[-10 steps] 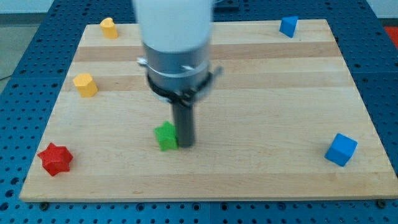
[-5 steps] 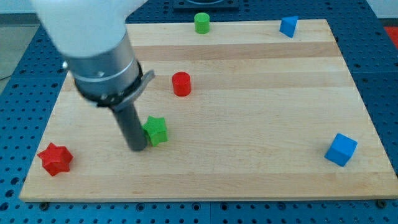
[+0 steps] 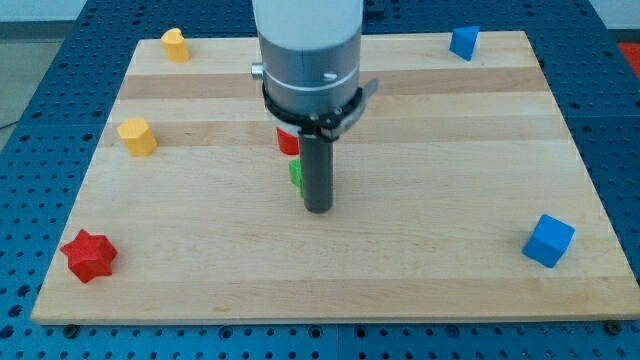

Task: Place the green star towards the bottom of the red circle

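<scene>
My tip point(image 3: 318, 208), a bare rod gripping nothing, rests just right of and below the green star point(image 3: 296, 173). The star, mostly hidden behind the rod, sits directly below the red circle point(image 3: 287, 141), not quite touching it.

My arm comes down from the view's top edge, near the middle of the frame, as a broad white sleeve over a grey metal collar with a dark ring clamp (a small tab sticks out on each side). Below the collar the straight dark rod stands upright. My tip point(image 3: 318, 209) rests at the rod's lower end.
</scene>
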